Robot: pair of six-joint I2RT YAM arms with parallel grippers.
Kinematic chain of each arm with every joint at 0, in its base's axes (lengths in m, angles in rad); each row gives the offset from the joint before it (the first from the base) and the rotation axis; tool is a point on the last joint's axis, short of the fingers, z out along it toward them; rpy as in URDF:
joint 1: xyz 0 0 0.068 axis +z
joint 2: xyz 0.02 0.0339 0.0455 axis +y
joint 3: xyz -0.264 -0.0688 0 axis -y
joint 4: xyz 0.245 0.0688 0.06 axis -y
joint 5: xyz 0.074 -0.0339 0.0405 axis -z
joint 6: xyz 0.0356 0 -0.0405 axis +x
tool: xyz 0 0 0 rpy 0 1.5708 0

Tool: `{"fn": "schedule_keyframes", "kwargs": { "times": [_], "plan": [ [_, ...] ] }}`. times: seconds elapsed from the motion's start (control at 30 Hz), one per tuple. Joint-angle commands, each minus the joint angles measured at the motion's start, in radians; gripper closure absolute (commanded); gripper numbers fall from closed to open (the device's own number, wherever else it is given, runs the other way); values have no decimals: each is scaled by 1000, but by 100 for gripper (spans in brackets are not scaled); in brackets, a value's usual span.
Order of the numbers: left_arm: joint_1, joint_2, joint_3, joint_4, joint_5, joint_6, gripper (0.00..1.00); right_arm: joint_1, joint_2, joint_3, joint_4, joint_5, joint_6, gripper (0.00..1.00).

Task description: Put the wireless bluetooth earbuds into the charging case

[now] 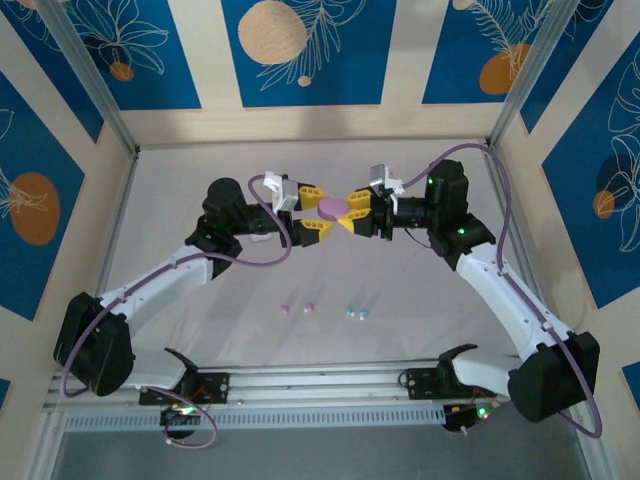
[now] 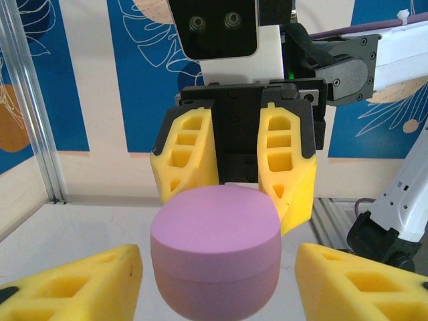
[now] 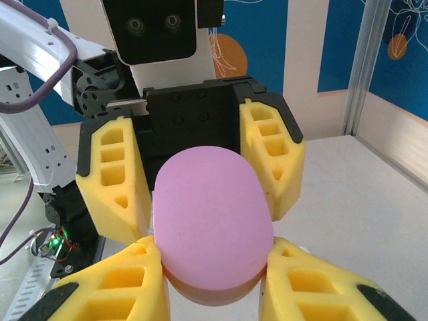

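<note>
case: we find the pink charging case (image 1: 333,208) held in mid-air (image 1: 420,300), lid shut, long axis 9-to-3 in the top view.
right tool: the right tool (image 1: 349,210) clamps the case's 3 o'clock end.
left tool: the left tool (image 1: 320,209) is half open and straddles the 9 o'clock end, with gaps at both fingers.
earbuds: the earbuds (image 1: 309,306) lie loose at 6 o'clock of the case.
next: we judge the left tool must grip first.

no text, label, brand, number or sign can be read in any view. pink case (image 2: 214,251) has a plain lid with no logo or marking. blue wall panels (image 1: 300,50) carry only white leaf line-art and orange circles, no lettering.
</note>
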Motion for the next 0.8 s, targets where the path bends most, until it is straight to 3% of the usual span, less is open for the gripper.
{"fn": "schedule_keyframes", "kwargs": {
  "times": [0.0,0.27,0.77],
  "plan": [
    [-6,9,12,18,6,-6,44,-3,-22,-16,20,-20,14,76],
    [-8,21,27,-2,10,-11,49,-2,-22,-27,60,-11,35,76],
    [-11,29,35,41,21,-41,46,-2,-17,-23,40,-7,9,76]
  ]
}}
